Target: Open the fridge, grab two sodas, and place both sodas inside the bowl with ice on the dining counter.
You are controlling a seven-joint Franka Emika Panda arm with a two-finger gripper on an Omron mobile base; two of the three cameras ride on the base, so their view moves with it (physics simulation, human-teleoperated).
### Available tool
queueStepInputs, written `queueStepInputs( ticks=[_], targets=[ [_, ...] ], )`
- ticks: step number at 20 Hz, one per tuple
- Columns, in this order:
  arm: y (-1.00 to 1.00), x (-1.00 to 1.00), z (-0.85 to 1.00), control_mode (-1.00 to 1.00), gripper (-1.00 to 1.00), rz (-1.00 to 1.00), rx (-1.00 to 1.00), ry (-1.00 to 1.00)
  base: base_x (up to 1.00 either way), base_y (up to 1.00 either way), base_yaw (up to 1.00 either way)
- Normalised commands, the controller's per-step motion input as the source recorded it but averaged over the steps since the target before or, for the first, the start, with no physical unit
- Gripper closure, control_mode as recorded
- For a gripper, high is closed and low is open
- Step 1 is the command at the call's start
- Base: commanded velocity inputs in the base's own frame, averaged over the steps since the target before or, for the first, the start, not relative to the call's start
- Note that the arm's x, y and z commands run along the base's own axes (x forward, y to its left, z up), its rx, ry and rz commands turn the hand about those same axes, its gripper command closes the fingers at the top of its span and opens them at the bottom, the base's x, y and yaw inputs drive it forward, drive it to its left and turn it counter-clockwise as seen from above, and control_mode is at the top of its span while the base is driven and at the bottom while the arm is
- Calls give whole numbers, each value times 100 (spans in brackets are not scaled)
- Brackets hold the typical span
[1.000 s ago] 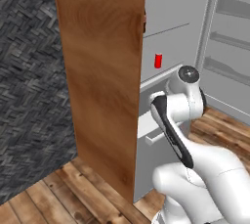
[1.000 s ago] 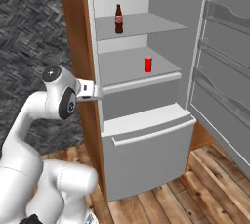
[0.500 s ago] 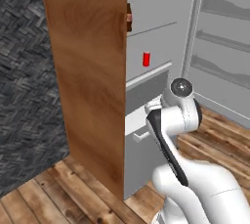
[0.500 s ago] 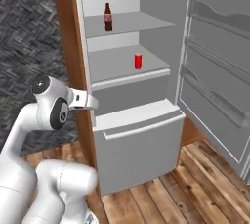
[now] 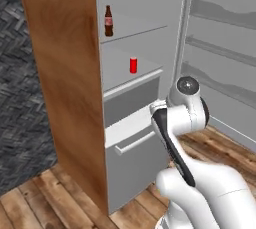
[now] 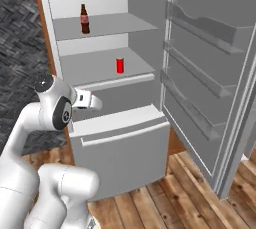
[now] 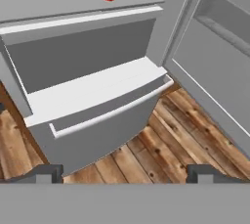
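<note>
Fridge stood with its door swung fully out to the right, so the first step of the task looked done and the white shelves lay exposed to the arm. On the upper shelf, toward its left edge and set back from the front lip, stood the cola bottle upright; on the shelf below, near the middle and closer to the front edge, stood the red can, also upright and well apart from the bottle. Both sodas were untouched, each resting where a shopper would leave it, with free shelf around them for an approach from the front. The gripper was carried spread wide with nothing between its tips, and it pointed down and forward at the lower drawer, whose front projected a little from the body of the fridge; the can's base showed at the top edge of the hand view, above the line of the fingers. By my judgement the hand was held low and open because it had not yet been raised to a soda, and the can, nearer and lower, seemed the likelier first pick. The next move would call for lifting the wrist to shelf height without catching the shelf's front lip.
</note>
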Motion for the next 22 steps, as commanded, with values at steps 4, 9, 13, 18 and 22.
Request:
queueStepInputs(
  ticks=[4, 9, 13, 18, 22],
  targets=[
    [0, 0, 0, 100, -100, 0, 0, 0, 57, -48, 25],
    [0, 0, 0, 100, -100, 0, 0, 0, 58, -30, 27],
    [0, 0, 0, 100, -100, 0, 0, 0, 62, 5, 19],
    [0, 0, 0, 100, -100, 0, 0, 0, 66, 1, 12],
    [0, 0, 0, 100, -100, 0, 0, 0, 72, -22, 8]
  ],
)
